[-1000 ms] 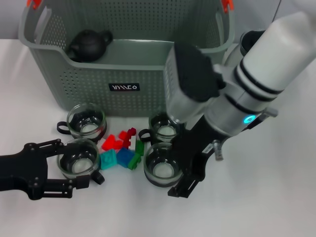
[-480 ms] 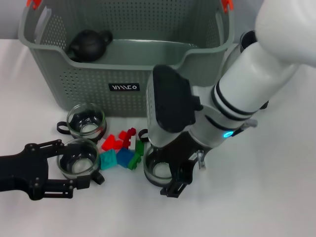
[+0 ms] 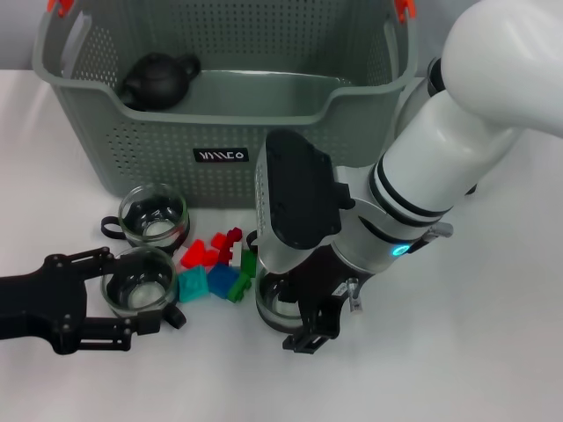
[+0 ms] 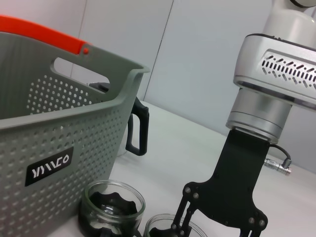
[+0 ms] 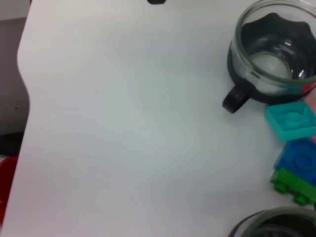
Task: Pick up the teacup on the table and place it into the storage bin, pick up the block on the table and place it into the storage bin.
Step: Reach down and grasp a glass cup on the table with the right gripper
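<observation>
— What's on the white table (image 3: 493, 352)?
— The storage bin (image 3: 158, 141) at the back; before it glass teacups (image 3: 155, 215) around a cluster of red, teal, blue and green blocks (image 3: 215, 264)

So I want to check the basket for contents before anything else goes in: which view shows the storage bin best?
The head view: it looks down into the storage bin, showing both orange clips, the label and a dark teapot on its left side. The left wrist view shows only one outside wall, the rim and label, nothing inside. The right wrist view shows none of it.
</observation>
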You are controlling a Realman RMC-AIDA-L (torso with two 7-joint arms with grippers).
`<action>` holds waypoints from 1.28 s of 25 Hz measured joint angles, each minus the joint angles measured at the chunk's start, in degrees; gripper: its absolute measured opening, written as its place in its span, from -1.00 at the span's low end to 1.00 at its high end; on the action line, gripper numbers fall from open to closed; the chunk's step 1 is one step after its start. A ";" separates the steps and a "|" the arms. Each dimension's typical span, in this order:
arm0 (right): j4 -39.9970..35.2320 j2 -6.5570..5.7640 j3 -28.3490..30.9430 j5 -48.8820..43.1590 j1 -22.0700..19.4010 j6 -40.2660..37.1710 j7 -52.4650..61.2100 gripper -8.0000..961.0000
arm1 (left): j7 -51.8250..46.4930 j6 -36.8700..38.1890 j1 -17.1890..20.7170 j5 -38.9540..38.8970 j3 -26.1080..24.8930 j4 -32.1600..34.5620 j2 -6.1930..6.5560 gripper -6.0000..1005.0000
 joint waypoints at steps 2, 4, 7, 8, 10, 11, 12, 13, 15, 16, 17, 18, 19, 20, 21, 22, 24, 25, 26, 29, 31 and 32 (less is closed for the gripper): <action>0.05 -0.01 -0.40 0.03 0.01 0.09 0.08 0.40 | 0.01 0.00 -0.08 0.00 0.00 0.00 0.00 0.83; 0.05 -0.02 -0.92 0.03 0.06 0.12 0.28 0.39 | 0.01 -0.01 -0.10 0.00 0.00 0.00 0.00 0.83; 0.05 -0.04 -1.42 0.03 0.11 0.14 0.36 0.36 | 0.03 -0.17 -0.11 0.00 0.00 0.03 0.00 0.83; 0.05 -0.04 -1.50 0.03 0.11 0.13 0.36 0.36 | 0.03 -0.24 -0.11 0.00 0.00 0.03 0.00 0.83; 0.04 -0.04 -1.60 0.03 0.12 -0.14 0.35 0.36 | 0.04 -0.51 -0.11 0.00 0.00 0.01 0.00 0.83; 0.02 -0.05 -1.64 0.03 0.12 -0.45 0.35 0.36 | 0.04 -0.58 -0.11 0.00 0.00 -0.01 0.00 0.83; -0.04 -0.05 -1.69 0.04 0.12 -0.77 0.34 0.36 | 0.05 -0.60 -0.11 0.00 0.01 -0.02 0.00 0.83; -0.15 -0.05 -1.71 0.08 0.12 -1.11 0.34 0.36 | 0.06 -0.61 -0.11 0.00 0.03 -0.02 0.00 0.83; -0.45 -0.08 -1.72 0.31 0.08 -1.71 0.33 0.36 | 0.06 -0.61 -0.11 0.00 0.03 -0.03 0.00 0.83; -0.58 -0.12 -1.72 0.53 0.02 -2.01 0.31 0.35 | 0.06 -0.61 -0.10 0.00 0.02 -0.05 0.00 0.83; -0.64 -0.17 -1.72 0.73 -0.01 -2.27 0.28 0.35 | 0.06 -0.61 -0.08 0.00 0.00 -0.05 0.00 0.83; -0.67 -0.21 -1.72 0.88 -0.01 -2.47 0.28 0.35 | 0.06 -0.61 -0.05 0.00 -0.01 -0.06 0.00 0.83; -0.69 -0.23 -1.72 0.97 -0.02 -2.73 0.28 0.35 | 0.06 -0.61 -0.04 0.00 0.00 -0.06 0.00 0.83; -0.71 -0.24 -1.72 1.02 -0.02 -2.95 0.28 0.35 | 0.06 -0.61 -0.04 0.00 0.00 -0.06 0.00 0.83; -0.73 -0.24 -1.72 1.03 -0.01 -3.10 0.29 0.35 | 0.06 -0.61 -0.03 0.00 -0.01 -0.06 0.00 0.83; -0.75 -0.24 -1.72 1.03 0.02 -3.19 0.30 0.35 | 0.08 -0.61 -0.02 0.00 -0.01 -0.06 0.00 0.83; -0.76 -0.24 -1.71 1.05 0.11 -3.24 0.33 0.35 | 0.12 -0.61 0.02 0.00 -0.01 -0.06 0.00 0.83; -0.76 -0.24 -1.70 1.06 0.13 -3.26 0.33 0.36 | 0.15 -0.60 0.05 0.00 0.00 -0.06 0.00 0.83; -0.76 -0.24 -1.70 1.06 0.15 -3.29 0.33 0.36 | 0.15 -0.60 0.05 0.00 0.00 -0.06 0.00 0.83; -0.76 -0.23 -1.70 1.05 0.15 -3.34 0.34 0.35 | 0.16 -0.61 0.06 0.00 0.00 -0.06 0.00 0.83; -0.76 -0.22 -1.70 0.93 0.15 -3.29 0.38 0.35 | 0.19 -0.63 0.06 0.00 0.00 -0.06 0.00 0.83; -0.76 -0.21 -1.70 0.88 0.15 -3.26 0.41 0.35 | 0.21 -0.63 0.07 0.00 0.00 -0.06 0.00 0.83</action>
